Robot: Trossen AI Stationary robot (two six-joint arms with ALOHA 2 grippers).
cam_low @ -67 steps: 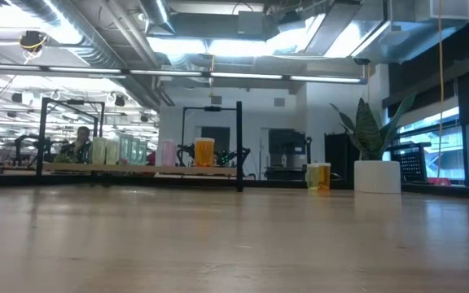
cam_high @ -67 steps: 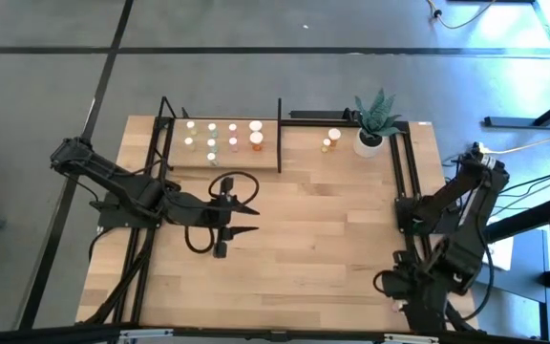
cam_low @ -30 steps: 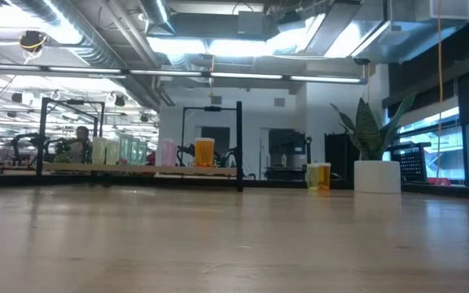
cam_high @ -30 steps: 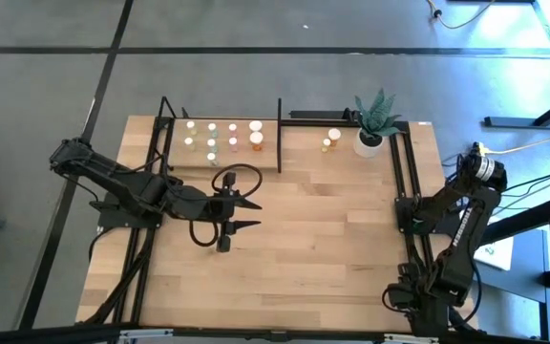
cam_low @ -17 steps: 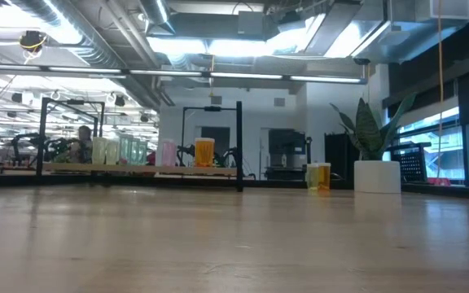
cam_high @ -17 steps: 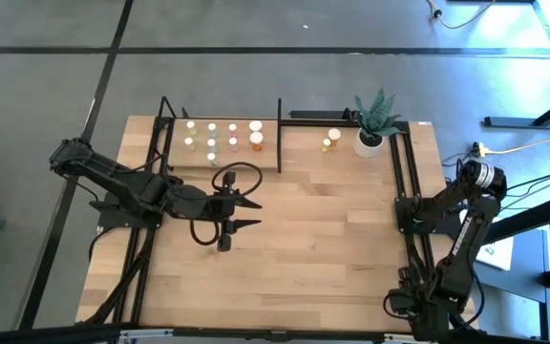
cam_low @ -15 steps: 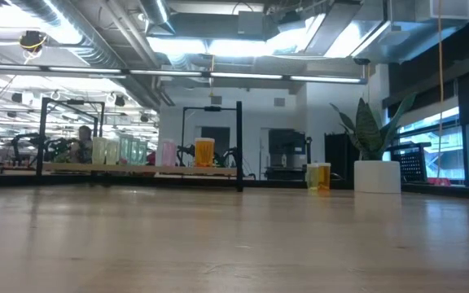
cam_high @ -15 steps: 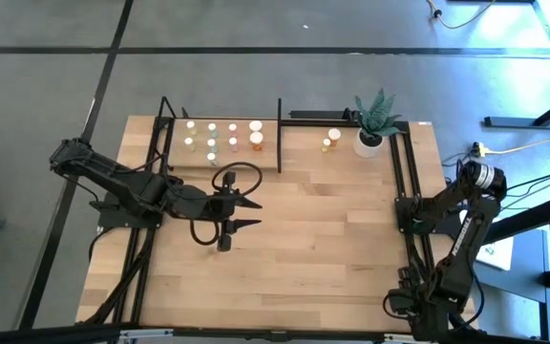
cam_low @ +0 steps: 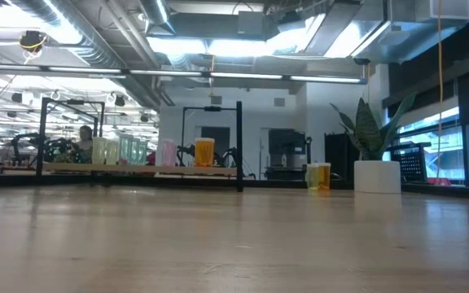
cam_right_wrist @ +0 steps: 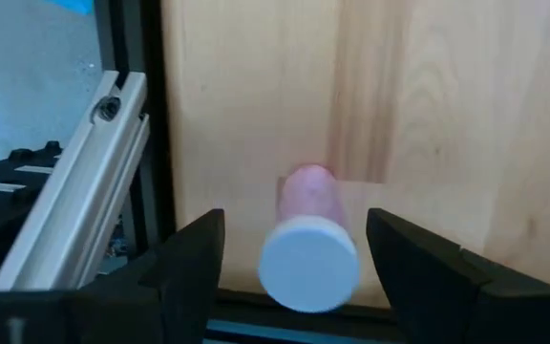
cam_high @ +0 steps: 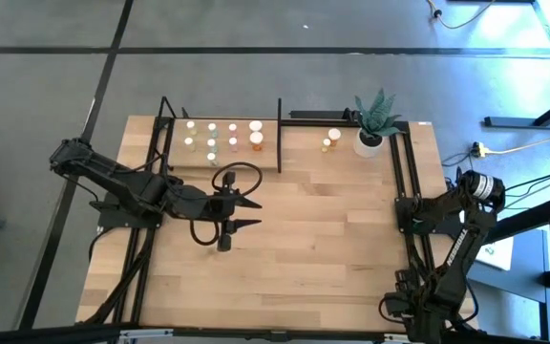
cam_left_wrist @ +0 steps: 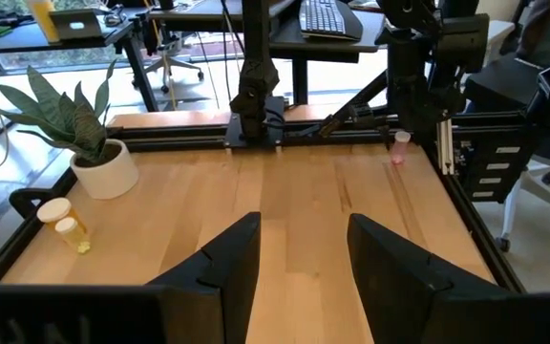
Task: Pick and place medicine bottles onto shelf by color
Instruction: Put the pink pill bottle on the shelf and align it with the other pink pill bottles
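The big wooden tabletop (cam_high: 294,239) carries everything. At its far left side lies the shelf (cam_high: 222,161), a pale board in a black frame. On it stand small medicine bottles (cam_high: 220,136) in rows, green and pale ones to the left, then pink, then orange, so like colors stay together.

A white plant pot (cam_high: 370,142) sits at the far right. Just beside it, on its left, 1 orange and 1 yellow bottle wait on the tabletop, not yet sorted.

The left gripper (cam_high: 252,215) hangs over the middle of the tabletop, near the shelf. Its fingers are partly open and hold nothing.

The right gripper (cam_right_wrist: 294,250) is low at the near right corner. Its fingers are open on each side of a pink bottle (cam_right_wrist: 308,250) and not touching it. It looks ready to close on the bottle for the pink row.
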